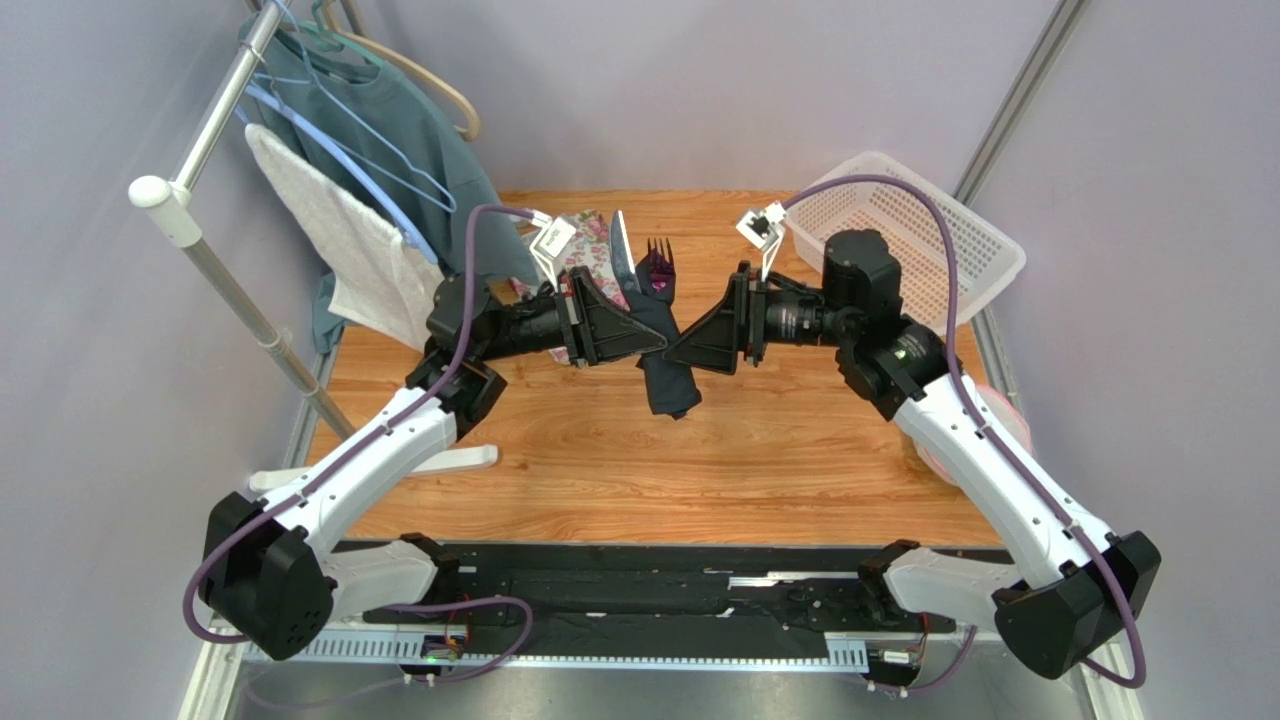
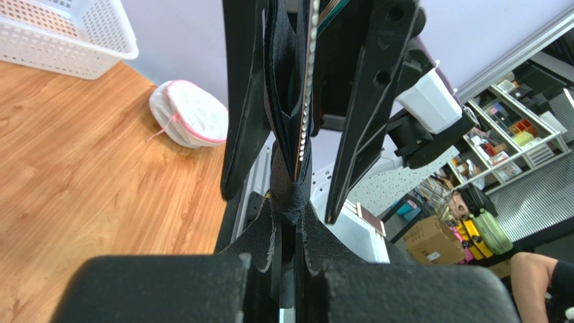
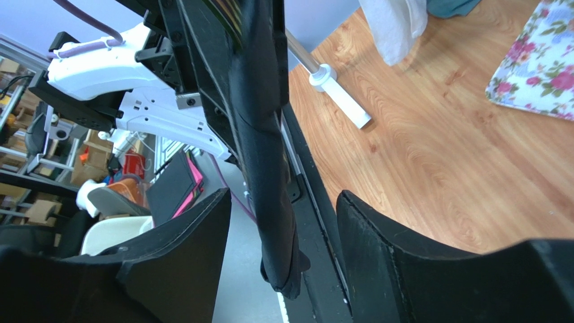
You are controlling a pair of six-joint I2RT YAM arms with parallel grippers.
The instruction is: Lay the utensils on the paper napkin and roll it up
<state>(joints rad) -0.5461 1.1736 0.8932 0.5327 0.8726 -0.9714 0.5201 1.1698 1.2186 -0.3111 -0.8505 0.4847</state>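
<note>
The black paper napkin (image 1: 663, 365) is rolled around the utensils and held in the air over the middle of the table. The purple fork's tines (image 1: 658, 255) and the pale grey knife (image 1: 622, 249) stick out of its far end. My left gripper (image 1: 646, 342) is shut on the roll, which shows between its fingers in the left wrist view (image 2: 291, 195); the knife's serrated edge (image 2: 308, 81) also shows there. My right gripper (image 1: 684, 348) is open, with the roll's loose end (image 3: 269, 175) hanging between its spread fingers (image 3: 377, 235), touching neither.
A pink-flowered tray (image 1: 591, 248) lies behind the grippers and shows in the right wrist view (image 3: 539, 60). A white basket (image 1: 909, 225) stands at the back right. A clothes rack with a white towel (image 1: 353, 240) stands at the left. A white-pink pouch (image 2: 192, 114) lies at the right edge.
</note>
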